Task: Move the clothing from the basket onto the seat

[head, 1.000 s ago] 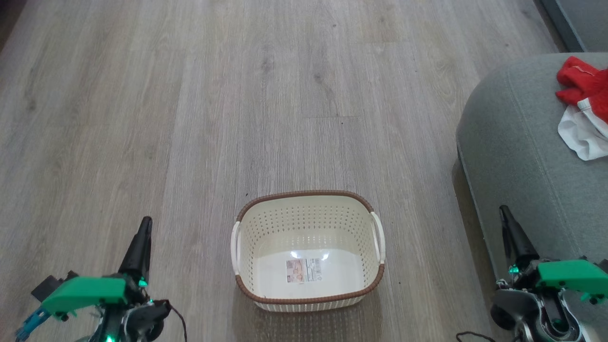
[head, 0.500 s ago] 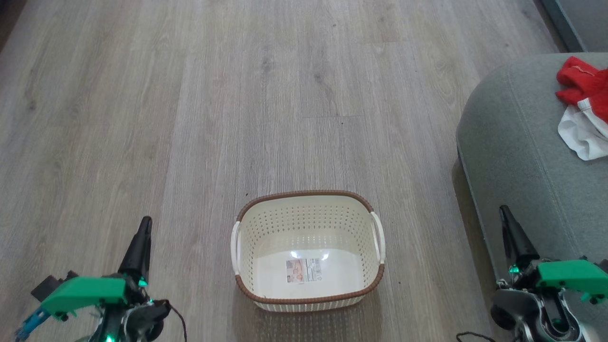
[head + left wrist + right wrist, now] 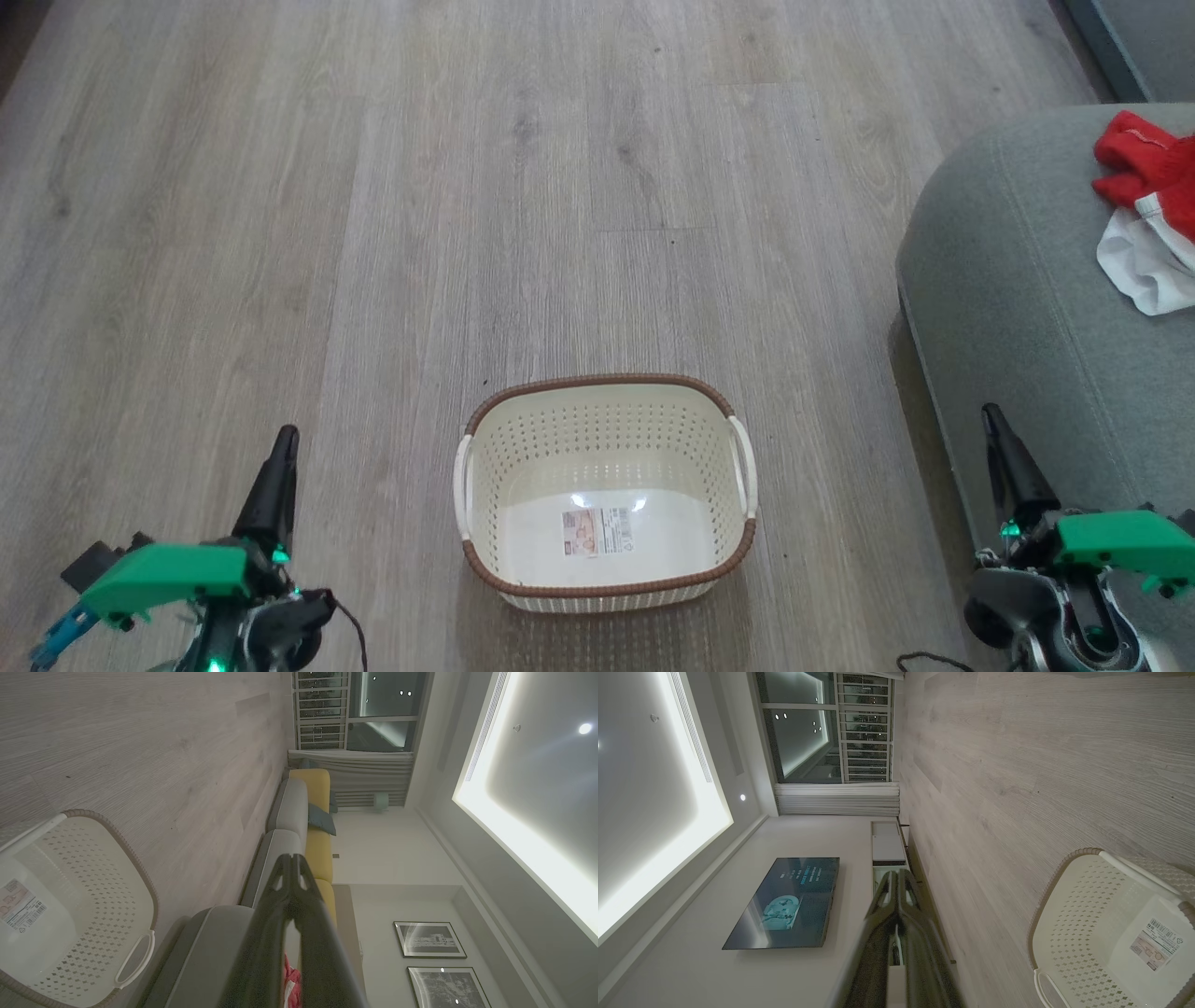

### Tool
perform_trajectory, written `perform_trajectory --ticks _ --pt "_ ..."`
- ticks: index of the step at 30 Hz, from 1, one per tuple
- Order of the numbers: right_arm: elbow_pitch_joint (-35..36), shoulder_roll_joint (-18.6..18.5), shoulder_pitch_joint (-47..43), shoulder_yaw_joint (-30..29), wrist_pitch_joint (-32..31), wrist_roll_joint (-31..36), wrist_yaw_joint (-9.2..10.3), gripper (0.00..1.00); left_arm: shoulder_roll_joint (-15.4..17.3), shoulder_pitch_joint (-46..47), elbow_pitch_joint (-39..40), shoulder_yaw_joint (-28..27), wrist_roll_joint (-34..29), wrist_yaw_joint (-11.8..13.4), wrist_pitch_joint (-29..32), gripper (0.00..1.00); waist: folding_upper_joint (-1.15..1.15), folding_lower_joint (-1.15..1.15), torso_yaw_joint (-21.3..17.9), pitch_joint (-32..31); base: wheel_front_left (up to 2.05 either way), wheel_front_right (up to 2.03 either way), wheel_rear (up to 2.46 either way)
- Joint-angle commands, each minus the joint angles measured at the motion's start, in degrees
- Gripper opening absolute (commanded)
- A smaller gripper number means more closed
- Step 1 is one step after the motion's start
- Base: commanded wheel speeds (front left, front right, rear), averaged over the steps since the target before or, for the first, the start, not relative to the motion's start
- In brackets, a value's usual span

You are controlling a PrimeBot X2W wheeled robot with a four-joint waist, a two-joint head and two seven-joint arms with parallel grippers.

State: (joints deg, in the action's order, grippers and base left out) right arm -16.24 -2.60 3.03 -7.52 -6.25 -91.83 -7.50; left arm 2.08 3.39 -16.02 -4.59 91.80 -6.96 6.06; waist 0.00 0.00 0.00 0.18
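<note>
The cream basket [image 3: 604,403] with its brown rim stands on the floor in the lower middle of the head view, holding nothing but a label. Red and white clothing [image 3: 1146,205] lies on the grey-green seat [image 3: 1018,280] at the right edge. My left gripper [image 3: 287,439] is shut at the lower left, well left of the basket. My right gripper [image 3: 990,413] is shut at the lower right, over the seat's front edge. Each wrist view shows shut fingers, the left gripper [image 3: 292,859] and the right gripper [image 3: 898,873], with the basket [image 3: 93,868] [image 3: 1083,896] to one side. A bit of clothing [image 3: 292,982] peeks between the left fingers' bases, on the seat [image 3: 205,952] beyond.
Pale wood plank floor [image 3: 467,187] spreads around the basket. A grey edge of furniture [image 3: 1120,47] sits at the top right. The left wrist view shows a grey and yellow sofa [image 3: 308,812]; the right wrist view shows a wall screen [image 3: 784,900] and a low cabinet [image 3: 885,844].
</note>
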Motion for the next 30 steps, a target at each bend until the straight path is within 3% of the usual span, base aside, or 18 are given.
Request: perform_trajectory --ticks 1,30 --pt "2.22 -0.28 3.16 1.00 -0.24 -0.33 0.01 0.00 0.80 2.80 1.96 -1.94 0.36 -0.53 0.43 0.00 0.00 0.00 0.00 0.00 0.00 0.00 0.00" --pt "2.22 -0.28 3.15 1.00 -0.24 -0.34 0.01 0.00 0.80 2.80 1.97 -1.93 0.37 -0.53 0.43 0.00 0.00 0.00 0.00 0.00 0.00 0.00 0.00"
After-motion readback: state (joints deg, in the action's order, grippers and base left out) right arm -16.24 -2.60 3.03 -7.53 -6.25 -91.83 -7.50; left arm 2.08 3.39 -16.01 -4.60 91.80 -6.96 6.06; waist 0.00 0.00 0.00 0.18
